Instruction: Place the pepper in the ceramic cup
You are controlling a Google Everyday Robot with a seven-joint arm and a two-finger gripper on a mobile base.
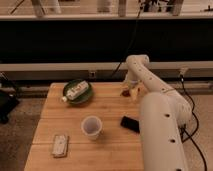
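Note:
The white ceramic cup (92,127) stands upright on the wooden table (107,107), left of centre and near the front. A small dark red pepper (125,93) shows at the table's far right, right at the tip of my gripper (130,92). The gripper hangs down from the white arm (150,85) over that far right part of the table, well behind and to the right of the cup. The pepper rests on the table.
A dark green bowl (78,93) holding a pale packet sits at the far left. A flat black phone-like rectangle (131,123) lies right of the cup, beside the arm's large white link (160,135). A pale wrapped item (60,145) lies front left.

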